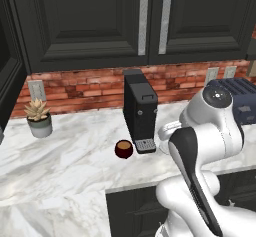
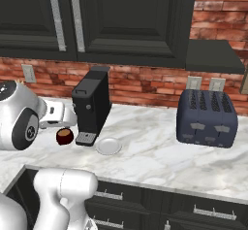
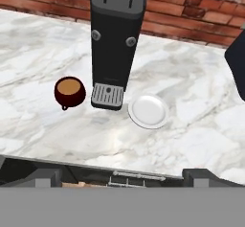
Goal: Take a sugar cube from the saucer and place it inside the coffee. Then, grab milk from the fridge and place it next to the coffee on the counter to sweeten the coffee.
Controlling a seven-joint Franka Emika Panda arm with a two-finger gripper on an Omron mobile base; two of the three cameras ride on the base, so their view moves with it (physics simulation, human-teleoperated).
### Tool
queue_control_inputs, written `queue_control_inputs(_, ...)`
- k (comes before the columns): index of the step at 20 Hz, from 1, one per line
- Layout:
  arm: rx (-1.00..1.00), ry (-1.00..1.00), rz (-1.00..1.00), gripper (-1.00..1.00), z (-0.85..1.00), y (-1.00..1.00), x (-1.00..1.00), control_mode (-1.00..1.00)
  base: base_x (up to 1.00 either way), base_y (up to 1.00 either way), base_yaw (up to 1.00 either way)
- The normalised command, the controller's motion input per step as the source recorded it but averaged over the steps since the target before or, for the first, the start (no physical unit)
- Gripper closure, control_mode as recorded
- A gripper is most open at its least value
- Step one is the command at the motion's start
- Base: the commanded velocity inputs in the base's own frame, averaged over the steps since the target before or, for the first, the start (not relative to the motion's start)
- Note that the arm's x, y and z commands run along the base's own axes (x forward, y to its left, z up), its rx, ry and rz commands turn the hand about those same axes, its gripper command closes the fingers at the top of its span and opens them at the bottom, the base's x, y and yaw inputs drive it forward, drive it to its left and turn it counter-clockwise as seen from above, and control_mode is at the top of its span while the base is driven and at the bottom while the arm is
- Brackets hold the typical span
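Observation:
The coffee is a dark maroon cup [image 3: 70, 92] of brown liquid, standing on the marble counter [image 3: 201, 135] just left of the coffee machine's drip tray. The same cup [image 1: 124, 149] [image 2: 64, 136] appears in both base views. Right of the tray lies the white saucer [image 3: 149, 111] [image 2: 108, 146], and its face looks bare. The sugar cube, the milk and the fridge are out of view. My gripper [image 3: 123, 175] hangs open above the counter's front edge, its dark fingertips [image 3: 45, 175] far apart with nothing between them, well short of cup and saucer.
A tall black coffee machine [image 3: 116, 39] [image 1: 140, 111] stands against the brick wall between cup and saucer. A dark blue toaster [image 2: 207, 117] sits at the right, a potted succulent [image 1: 39, 117] at the far left. Dark wall cabinets hang overhead, with drawers below the counter edge.

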Motion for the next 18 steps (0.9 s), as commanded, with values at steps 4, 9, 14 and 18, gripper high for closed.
queue_control_inputs(4,0.00,0.00,0.00,-1.00,0.00,0.00,0.00,1.00,0.00,0.31,-0.01)
queue_control_inputs(9,0.00,0.00,0.00,-1.00,0.00,0.00,0.00,1.00,-0.33,0.05,-0.13)
queue_control_inputs(14,0.00,0.00,0.00,-1.00,0.00,0.00,0.00,1.00,-0.13,0.32,0.00)
queue_control_inputs(18,0.00,0.00,0.00,-1.00,0.00,0.00,0.00,1.00,-0.06,-0.77,0.00)
